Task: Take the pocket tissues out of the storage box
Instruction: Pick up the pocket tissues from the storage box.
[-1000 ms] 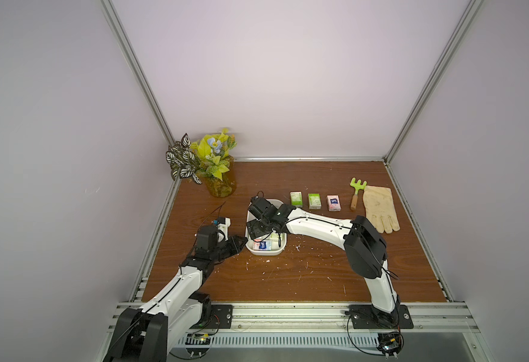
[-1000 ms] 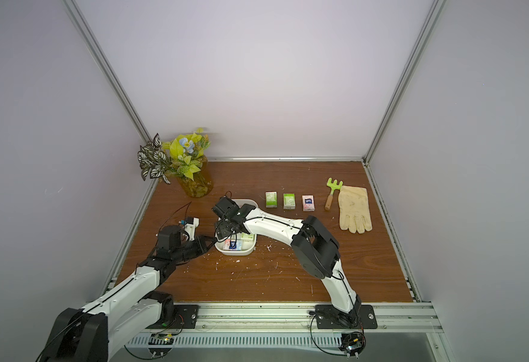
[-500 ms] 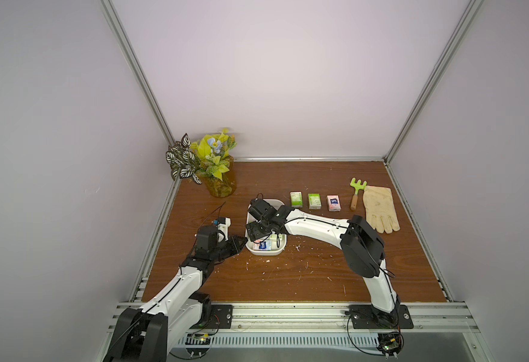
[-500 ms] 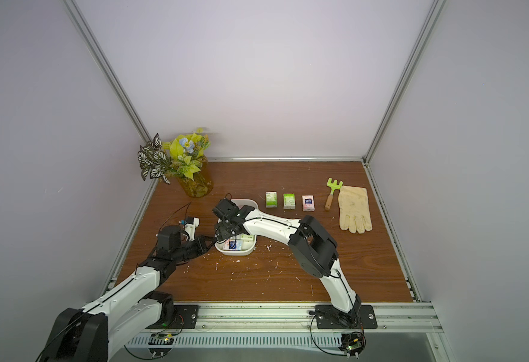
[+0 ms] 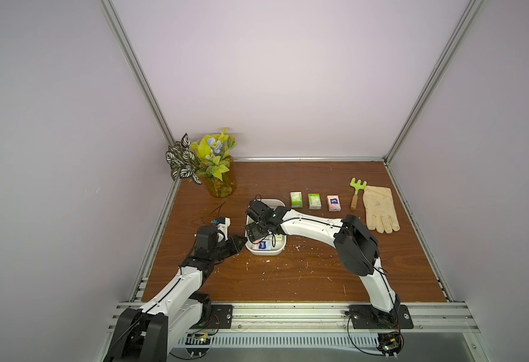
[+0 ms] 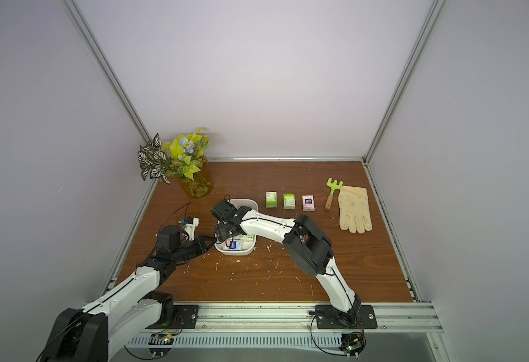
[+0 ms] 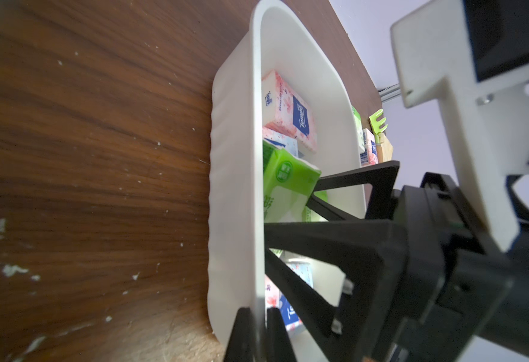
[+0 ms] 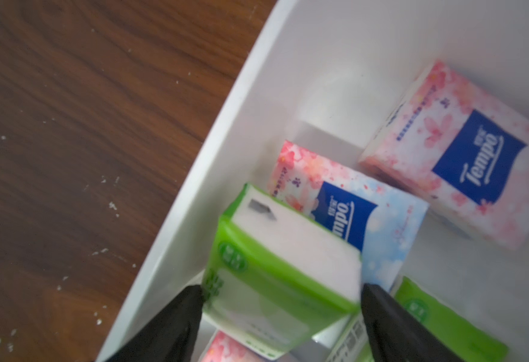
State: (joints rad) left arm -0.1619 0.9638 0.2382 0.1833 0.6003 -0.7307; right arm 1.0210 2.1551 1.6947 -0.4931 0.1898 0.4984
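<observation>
The white storage box sits left of centre on the table, its left wall pinched by the left gripper. Three pocket tissue packets already lie outside. The right gripper is open around a green packet inside; several remain

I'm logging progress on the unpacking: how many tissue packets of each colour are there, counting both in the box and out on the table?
Green packets: 4 (2 on the table, 2 in the box)
Pink or pale-blue packets: 4 (1 on the table, 3 in the box)
Total: 8
</observation>
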